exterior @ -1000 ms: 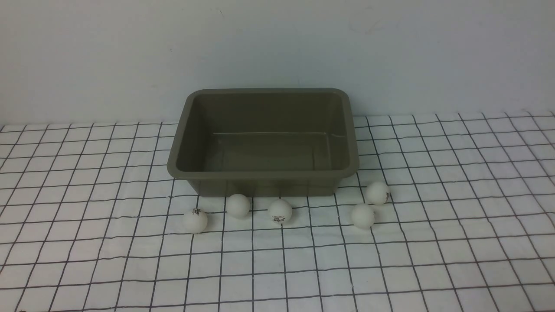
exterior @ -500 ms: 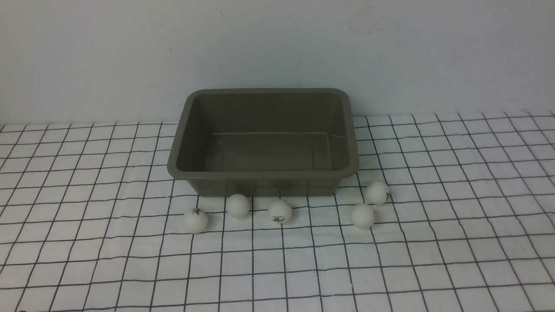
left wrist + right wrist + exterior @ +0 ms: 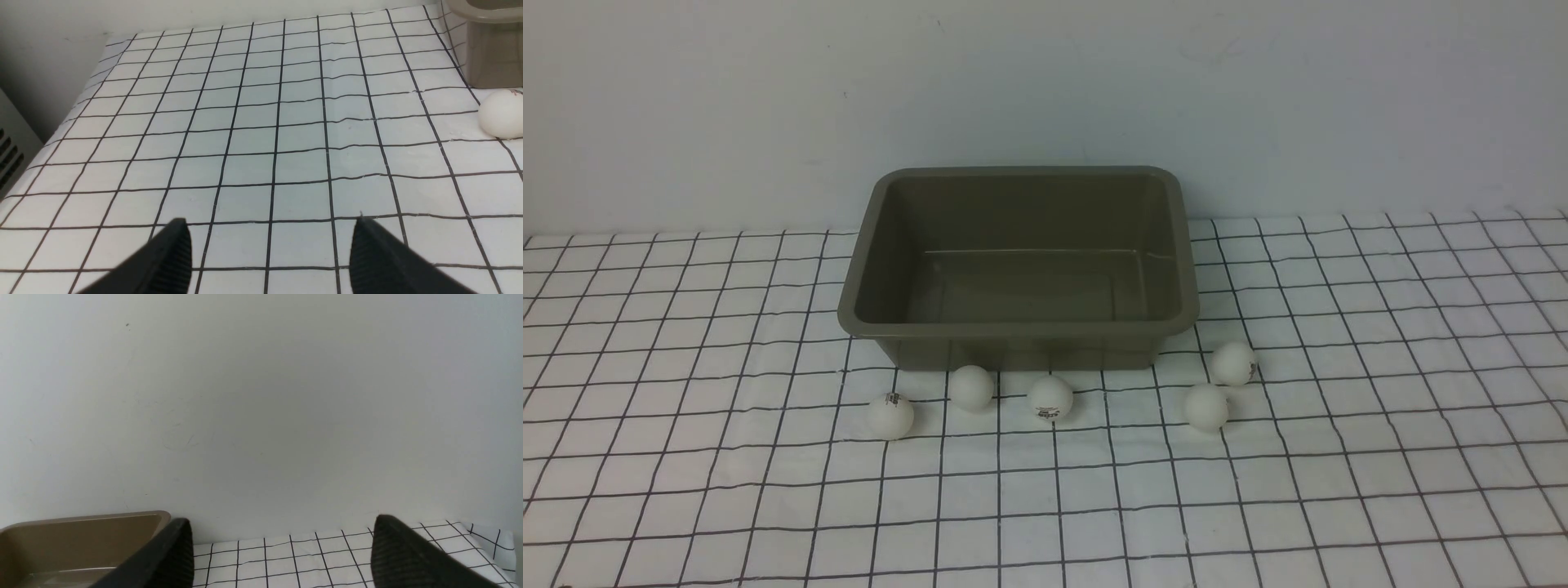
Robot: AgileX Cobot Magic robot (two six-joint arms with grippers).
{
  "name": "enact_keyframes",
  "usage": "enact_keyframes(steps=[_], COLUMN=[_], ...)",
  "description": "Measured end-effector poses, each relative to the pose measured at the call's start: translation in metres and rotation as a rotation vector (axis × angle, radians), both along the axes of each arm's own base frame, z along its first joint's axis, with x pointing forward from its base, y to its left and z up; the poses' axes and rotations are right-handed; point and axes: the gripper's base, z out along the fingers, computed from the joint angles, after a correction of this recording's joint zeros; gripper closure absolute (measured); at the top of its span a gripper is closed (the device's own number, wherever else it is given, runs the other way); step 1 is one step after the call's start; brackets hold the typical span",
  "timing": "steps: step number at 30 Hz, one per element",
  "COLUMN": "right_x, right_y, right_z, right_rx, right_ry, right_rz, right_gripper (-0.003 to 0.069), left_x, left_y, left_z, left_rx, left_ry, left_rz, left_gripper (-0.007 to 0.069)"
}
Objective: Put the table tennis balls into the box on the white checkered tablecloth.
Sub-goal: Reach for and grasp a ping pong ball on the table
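Gaping wide and empty, both jaws; two table tennis balls (image 3: 501, 113) well apart from the left three.

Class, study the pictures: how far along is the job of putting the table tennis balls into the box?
Done: nothing; the box is empty. In hand: nothing; the left gripper and right gripper are open, holding no ball. Left: all five table tennis balls lie on the white checkered tablecloth along the box's near side.

Five table tennis balls (image 3: 1050, 398) lie on the tablecloth (image 3: 1339, 457) before the box (image 3: 1018, 327).
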Motion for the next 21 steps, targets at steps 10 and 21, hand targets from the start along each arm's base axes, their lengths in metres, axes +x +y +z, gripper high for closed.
enact_keyframes(steps=[10,21], right_x=[0.000,0.000], right_y=[0.002,0.002], right_z=[0.002,0.003], right_rx=[0.048,0.058], right_ry=[-0.027,-0.030], right_rz=[0.025,0.030], right_gripper=[0.0134,0.0134], left_x=[0.001,0.004], left_y=[0.000,-0.008], left_z=[0.001,0.011], left_rx=[-0.001,-0.415], left_ry=[-0.015,-0.181], left_rz=[0.001,0.022], left_gripper=[0.0157,0.0157])
